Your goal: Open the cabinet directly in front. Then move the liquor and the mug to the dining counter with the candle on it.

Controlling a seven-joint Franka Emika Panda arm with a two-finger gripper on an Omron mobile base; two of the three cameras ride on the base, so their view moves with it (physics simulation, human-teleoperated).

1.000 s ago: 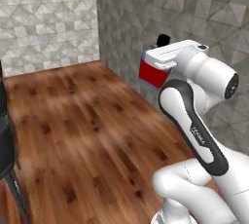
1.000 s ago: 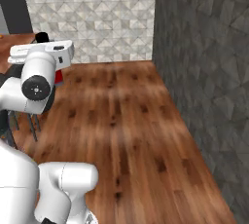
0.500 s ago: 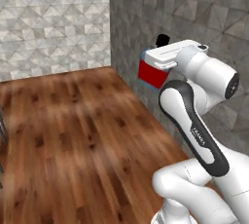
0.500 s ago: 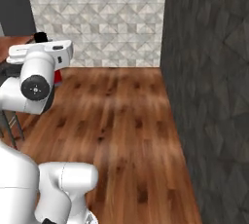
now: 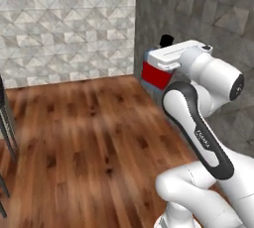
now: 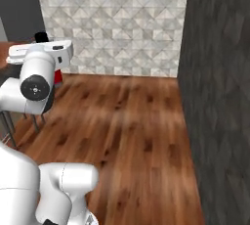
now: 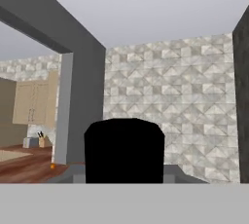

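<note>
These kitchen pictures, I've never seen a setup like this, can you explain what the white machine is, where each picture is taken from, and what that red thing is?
The white machine is a robot arm on a base that can drive, in a computer-rendered room. Two pictures come from cameras riding on the base, behind the arm to its left and right, looking forward over a wooden floor toward tiled grey walls. The third comes from a camera on the hand itself, looking along the gripper. The red thing is the liquor: a small bottle with a red body and a black cap, carried up at the hand, with the gripper closed on it. In the hand picture the big black shape is that bottle's cap seen close up. Far off to its left, beige cabinets show through a doorway.
</note>
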